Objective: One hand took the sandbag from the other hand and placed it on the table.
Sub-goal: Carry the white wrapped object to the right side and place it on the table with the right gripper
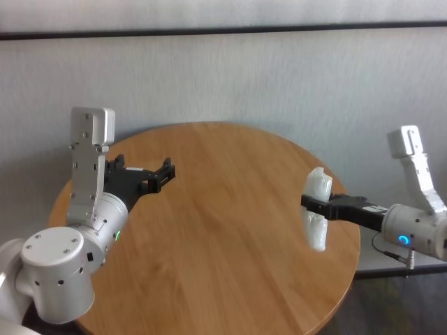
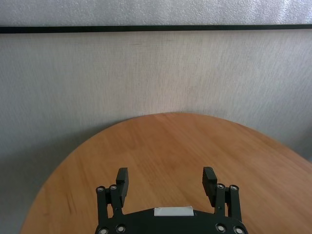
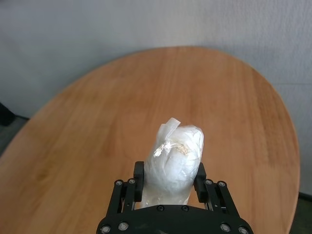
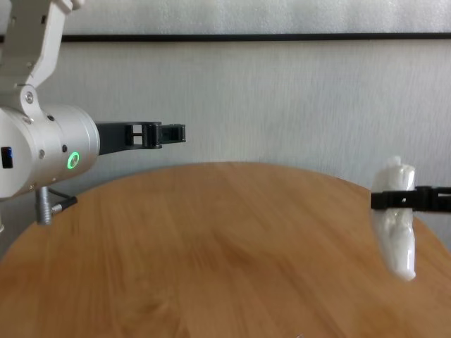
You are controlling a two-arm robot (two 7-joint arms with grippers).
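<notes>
I see the right gripper point(image 1: 312, 204) clamped on the sandbag point(image 1: 317, 209), held upright above the table point(image 1: 223, 230); left gripper point(image 1: 166, 169) hovers apart, empty.

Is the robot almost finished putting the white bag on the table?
Partly. The pass between hands looks done: the right gripper, the one with the blue ring, is clamped on the sandbag, while the left gripper is open and empty at the far side. Right now the bag hangs in the air above the table, near its right edge. What is left is lowering it onto the wood and letting go.
</notes>
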